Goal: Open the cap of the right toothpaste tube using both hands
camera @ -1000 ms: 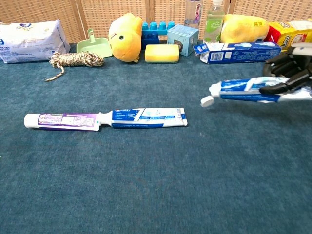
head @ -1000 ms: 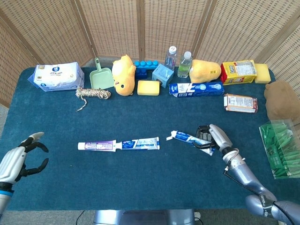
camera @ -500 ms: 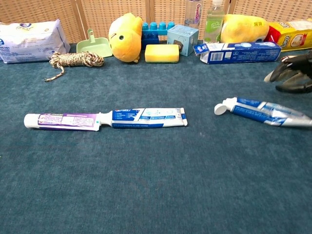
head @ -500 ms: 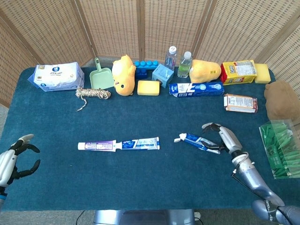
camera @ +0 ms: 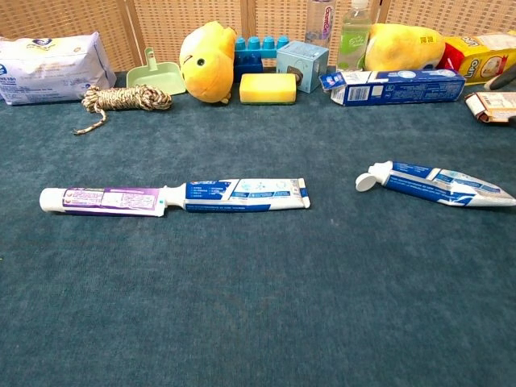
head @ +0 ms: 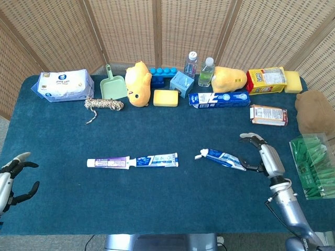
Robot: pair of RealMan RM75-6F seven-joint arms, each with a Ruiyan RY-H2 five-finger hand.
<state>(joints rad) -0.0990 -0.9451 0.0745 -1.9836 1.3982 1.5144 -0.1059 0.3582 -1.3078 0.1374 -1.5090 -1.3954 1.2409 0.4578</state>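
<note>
The right toothpaste tube [head: 224, 157] [camera: 442, 185], blue and white, lies flat on the blue table, nozzle pointing left. Its white flip cap [camera: 367, 180] [head: 199, 155] hangs open beside the nozzle. My right hand [head: 265, 157] hovers just right of the tube's tail with fingers spread, holding nothing; the chest view shows only a fingertip of it. My left hand [head: 12, 179] is at the table's left edge, fingers apart and empty. Two more tubes lie end to end at mid-table: a purple one [head: 108, 162] [camera: 101, 199] and a blue one [head: 157, 159] [camera: 246, 194].
Along the back stand a wipes pack [head: 63, 85], green scoop [head: 112, 86], yellow plush [head: 137, 82], yellow sponge [head: 165, 98], two bottles [head: 206, 72] and a toothpaste box [head: 219, 99]. A coiled rope [head: 104, 104] lies at left. A small carton [head: 268, 115] and green box [head: 314, 166] sit at right.
My right hand let go of the right tube, which dropped onto the table, and pulled back to the right. My left hand drew away toward the lower left edge.
</note>
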